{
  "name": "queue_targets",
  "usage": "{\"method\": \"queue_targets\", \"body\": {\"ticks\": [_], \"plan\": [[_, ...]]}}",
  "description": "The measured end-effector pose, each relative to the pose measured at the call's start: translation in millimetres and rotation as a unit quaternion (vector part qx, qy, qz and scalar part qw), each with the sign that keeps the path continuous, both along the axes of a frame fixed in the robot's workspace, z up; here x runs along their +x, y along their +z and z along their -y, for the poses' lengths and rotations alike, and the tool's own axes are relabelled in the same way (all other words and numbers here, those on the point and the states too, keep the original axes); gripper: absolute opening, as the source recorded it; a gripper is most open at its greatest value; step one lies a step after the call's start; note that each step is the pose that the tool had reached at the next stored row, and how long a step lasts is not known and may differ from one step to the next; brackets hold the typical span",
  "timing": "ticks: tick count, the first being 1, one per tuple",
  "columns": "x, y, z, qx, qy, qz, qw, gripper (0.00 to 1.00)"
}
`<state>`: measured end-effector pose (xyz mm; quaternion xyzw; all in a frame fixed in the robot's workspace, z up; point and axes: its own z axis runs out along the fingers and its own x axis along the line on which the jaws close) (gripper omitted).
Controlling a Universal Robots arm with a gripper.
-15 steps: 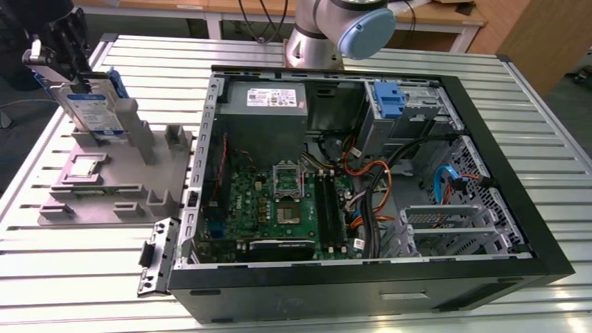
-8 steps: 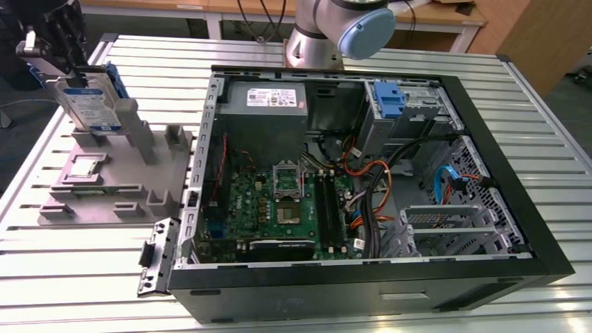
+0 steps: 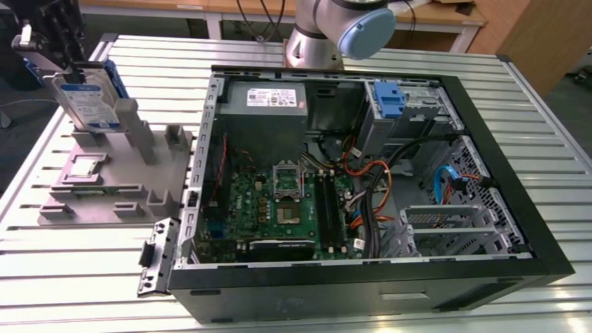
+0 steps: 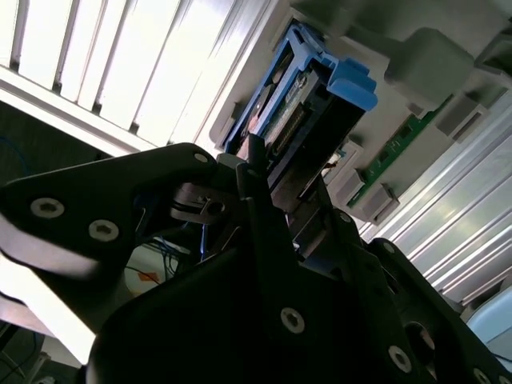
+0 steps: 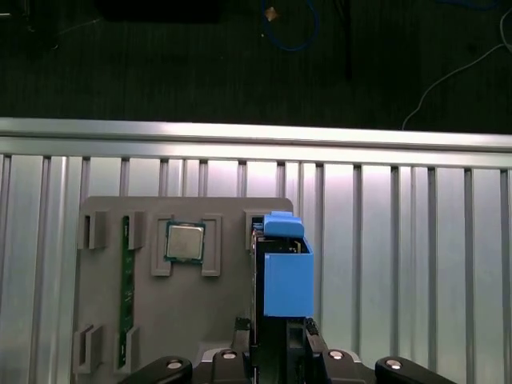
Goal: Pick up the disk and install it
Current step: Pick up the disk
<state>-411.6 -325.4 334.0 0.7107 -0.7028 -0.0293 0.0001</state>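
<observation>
Gripper (image 3: 65, 64) clamped on top edge of upright disk (image 3: 90, 104), disk directly below it, over grey fixture (image 3: 111, 187)

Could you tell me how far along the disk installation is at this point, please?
Done: the gripper is shut on the disk, which stands upright at the grey fixture beside the open computer case. In hand: the pick-up; whether the disk has left the fixture, I cannot tell. Left: the whole install, since the disk is outside the case.
</observation>
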Motion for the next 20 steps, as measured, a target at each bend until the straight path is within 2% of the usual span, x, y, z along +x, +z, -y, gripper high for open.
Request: {"method": "queue_targets", "body": {"ticks": [3,17,20], "plan": [[0.0,3.7,0.0,0.0000,0.000,0.0000,1.0000,0.35],[0.0,4.0,0.0,0.0000,0.000,0.0001,1.0000,0.35],[0.0,6.3,0.0,-0.0001,0.000,-0.0001,1.0000,0.35]]}}
